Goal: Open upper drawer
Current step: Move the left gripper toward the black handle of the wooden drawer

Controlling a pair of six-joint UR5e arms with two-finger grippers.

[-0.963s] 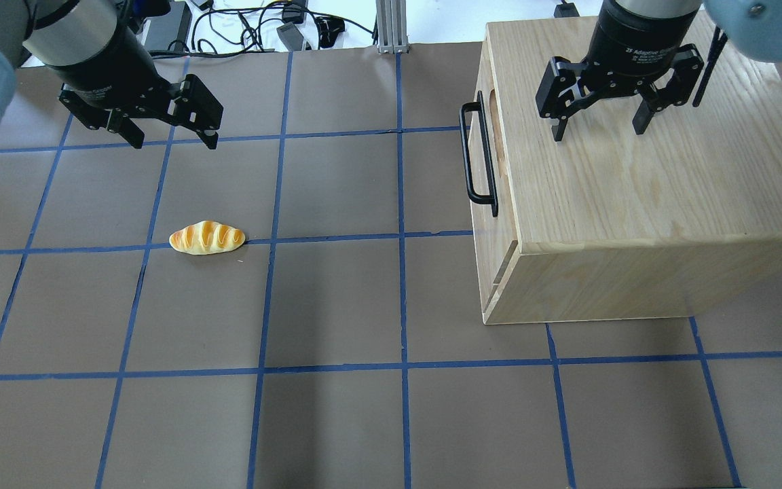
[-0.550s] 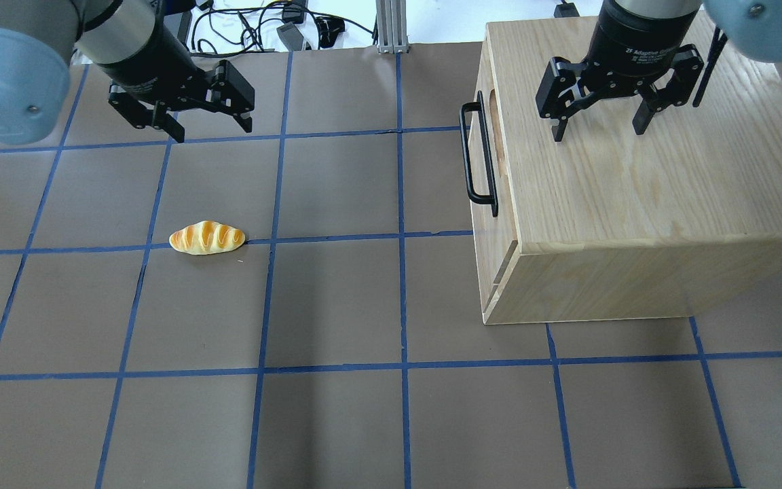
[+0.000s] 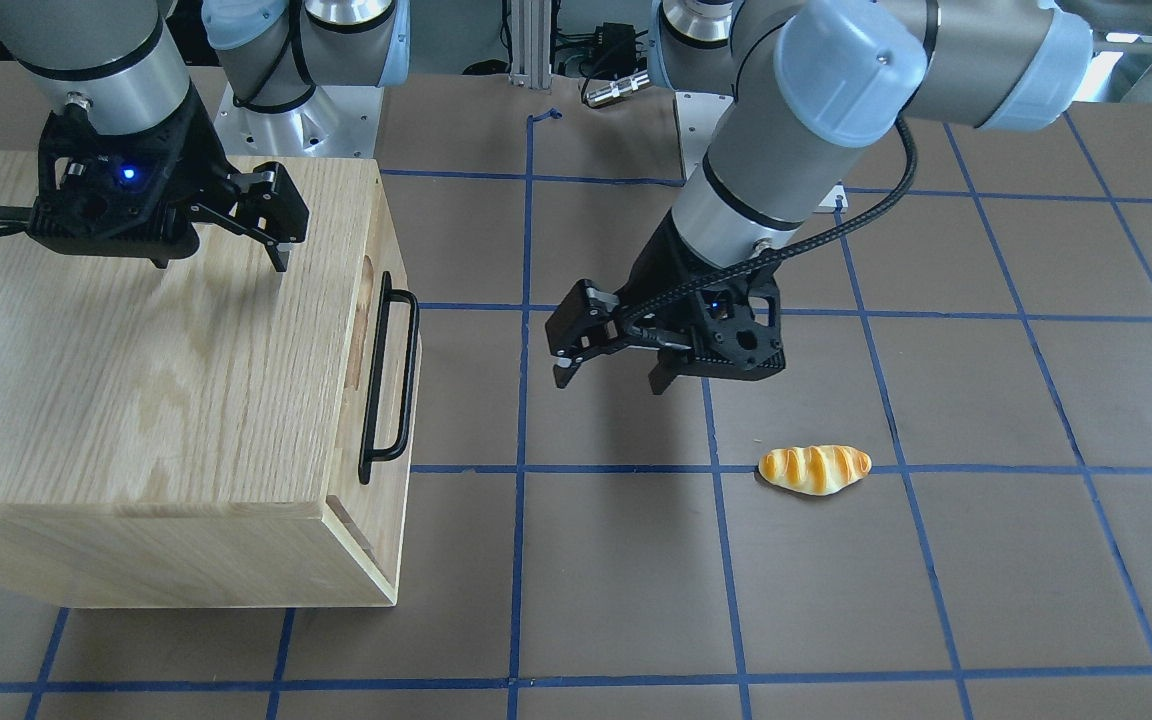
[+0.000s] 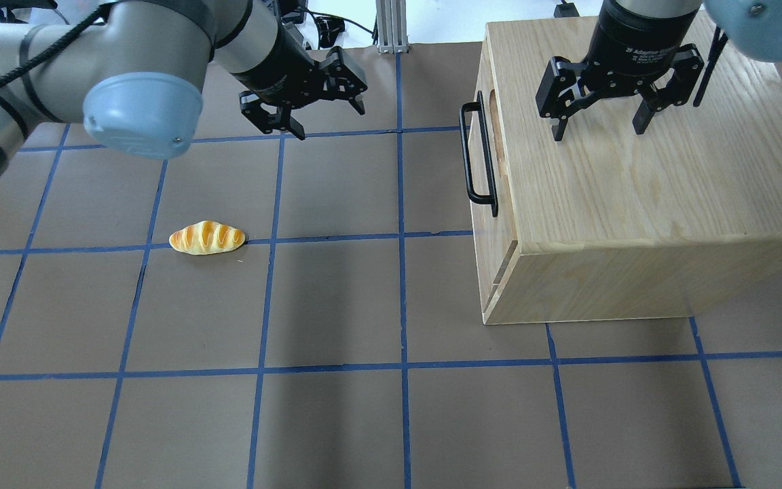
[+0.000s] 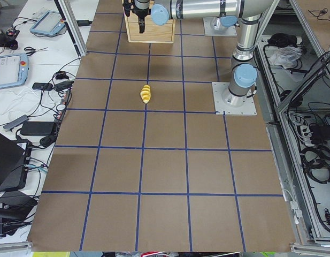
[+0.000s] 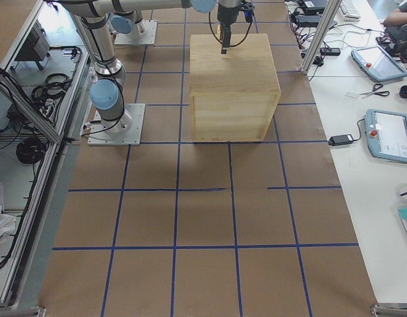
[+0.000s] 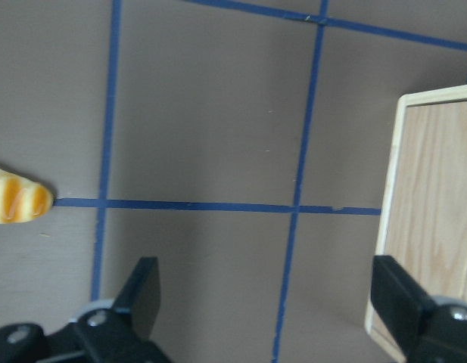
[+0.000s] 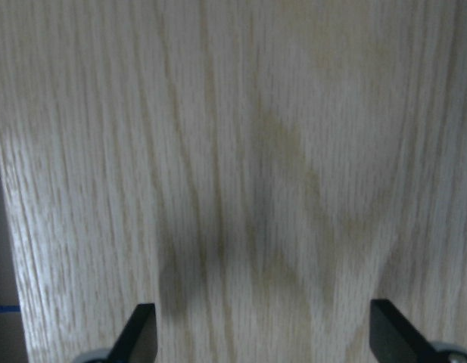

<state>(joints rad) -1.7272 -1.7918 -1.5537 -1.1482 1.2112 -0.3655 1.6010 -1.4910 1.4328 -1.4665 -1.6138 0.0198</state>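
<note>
Reach under way
My left gripper (image 4: 330, 119), jaws wide, now sits nearer the handle (image 4: 467, 153) of the upper drawer (image 4: 485, 159); right gripper (image 4: 598, 129), also wide, stays put. Grasp next, I reckon.

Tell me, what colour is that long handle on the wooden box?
The handle is plain black; the exterior front-facing view shows it best.

Brown gridded table (image 4: 337, 305) carries a wooden cabinet (image 4: 635, 204) and bread roll (image 4: 207, 238).

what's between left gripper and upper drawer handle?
Only bare mat with blue tape lines, per the overhead view, from left gripper to upper drawer handle. Bread roll sits off to the side.
</note>
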